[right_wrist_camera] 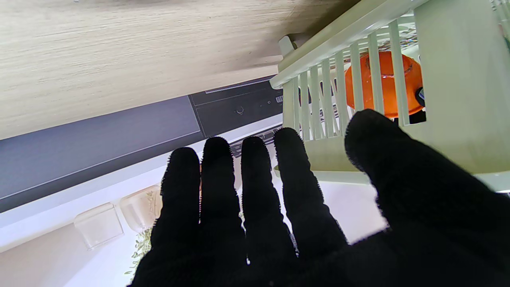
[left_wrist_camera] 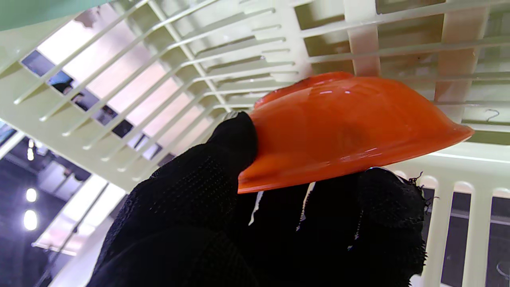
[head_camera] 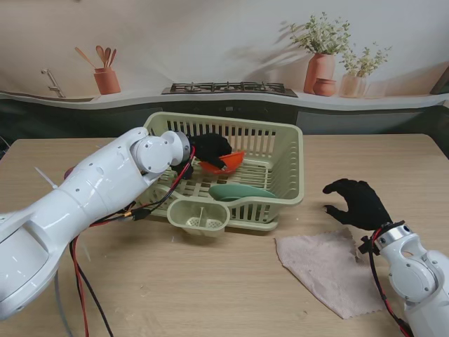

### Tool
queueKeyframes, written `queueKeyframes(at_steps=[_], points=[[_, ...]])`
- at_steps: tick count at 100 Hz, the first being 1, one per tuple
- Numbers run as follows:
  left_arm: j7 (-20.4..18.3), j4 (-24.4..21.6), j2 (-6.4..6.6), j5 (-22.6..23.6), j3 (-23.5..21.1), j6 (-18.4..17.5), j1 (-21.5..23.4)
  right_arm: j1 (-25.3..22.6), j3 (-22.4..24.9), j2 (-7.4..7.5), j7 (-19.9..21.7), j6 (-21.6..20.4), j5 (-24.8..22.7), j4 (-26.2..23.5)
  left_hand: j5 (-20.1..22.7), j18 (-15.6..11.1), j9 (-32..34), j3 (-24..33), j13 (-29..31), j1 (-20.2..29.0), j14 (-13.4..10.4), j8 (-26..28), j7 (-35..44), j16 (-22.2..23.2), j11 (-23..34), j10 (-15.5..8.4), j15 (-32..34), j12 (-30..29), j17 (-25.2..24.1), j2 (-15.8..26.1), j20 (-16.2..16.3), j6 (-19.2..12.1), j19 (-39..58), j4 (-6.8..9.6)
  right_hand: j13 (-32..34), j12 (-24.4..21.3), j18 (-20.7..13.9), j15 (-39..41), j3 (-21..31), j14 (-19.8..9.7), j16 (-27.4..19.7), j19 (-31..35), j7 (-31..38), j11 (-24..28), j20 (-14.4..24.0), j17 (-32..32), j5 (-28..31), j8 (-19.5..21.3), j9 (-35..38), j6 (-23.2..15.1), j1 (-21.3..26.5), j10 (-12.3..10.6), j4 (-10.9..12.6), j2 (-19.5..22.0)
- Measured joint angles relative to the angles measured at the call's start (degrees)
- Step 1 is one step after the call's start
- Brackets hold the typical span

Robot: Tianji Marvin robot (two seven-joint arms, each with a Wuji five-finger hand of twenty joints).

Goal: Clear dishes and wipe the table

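Note:
My left hand point(head_camera: 210, 149) is inside the pale green dish basket point(head_camera: 289, 184), shut on an orange bowl point(head_camera: 229, 162). In the left wrist view the black-gloved fingers point(left_wrist_camera: 223, 175) pinch the orange bowl point(left_wrist_camera: 342, 127) by its rim against the basket's slats. A green plate point(head_camera: 240, 192) lies in the basket, nearer to me than the bowl. My right hand point(head_camera: 359, 203) hovers open over the table, just beyond the far edge of a beige cloth point(head_camera: 326, 267). The right wrist view shows its spread fingers point(right_wrist_camera: 255, 207) with nothing in them and the orange bowl point(right_wrist_camera: 382, 79) through the basket wall point(right_wrist_camera: 330, 99).
A cutlery cup point(head_camera: 199, 216) hangs on the basket's near side. Red and black cables point(head_camera: 81, 281) trail from my left arm over the table. Behind the table runs a counter with a stove point(head_camera: 230, 88), terracotta vases point(head_camera: 319, 71) and a utensil pot point(head_camera: 106, 79).

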Motion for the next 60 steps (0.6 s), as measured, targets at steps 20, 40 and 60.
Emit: queueKeyframes(at_steps=[20, 40, 60], points=[[-0.3, 1.1, -0.83, -0.3, 0.9, 0.1, -0.5, 0.0, 0.0, -0.02, -0.1, 0.0, 0.0, 0.0, 0.0, 0.0, 0.0, 0.0, 0.0, 0.0, 0.1, -2.3, -1.0, -1.4, -2.0, 0.0, -0.7, -0.1, -0.7, 0.0, -0.5, -0.1, -0.8, 0.0, 0.0, 0.0, 0.0, 0.0, 0.0, 0.0, 0.0, 0.0, 0.0, 0.0, 0.0, 0.0, 0.0, 0.0, 0.0, 0.0, 0.0, 0.0, 0.0, 0.0], [-0.4, 1.2, -1.0, -0.2, 1.4, 0.4, -0.5, 0.0, 0.0, -0.02, -0.2, 0.0, 0.0, 0.1, 1.5, 0.0, 0.0, 0.0, -1.5, 0.5, 0.8, -6.4, -4.1, -3.9, -5.6, 0.0, -3.8, -0.7, -2.7, 0.0, -2.2, -0.3, -4.4, 0.01, 0.0, 0.0, 0.0, 0.0, 0.0, 0.0, 0.0, 0.0, 0.0, 0.0, 0.0, 0.0, 0.0, 0.0, 0.0, 0.0, 0.0, 0.0, 0.0, 0.0], [-1.1, 0.6, -0.94, -0.3, 1.5, 2.2, -0.5, 0.0, 0.0, -0.03, -0.3, -0.1, 0.0, 0.1, 1.6, -0.1, -0.1, 0.0, -3.1, 0.9, 0.9, -8.8, -6.2, -6.5, -8.4, 0.0, -6.5, -0.8, -5.6, 0.2, -3.6, -0.7, -7.8, 0.06, 0.0, 0.0, 0.0, 0.0, 0.0, 0.0, 0.0, 0.0, 0.0, 0.0, 0.0, 0.0, 0.0, 0.0, 0.0, 0.0, 0.0, 0.0, 0.0, 0.0]])
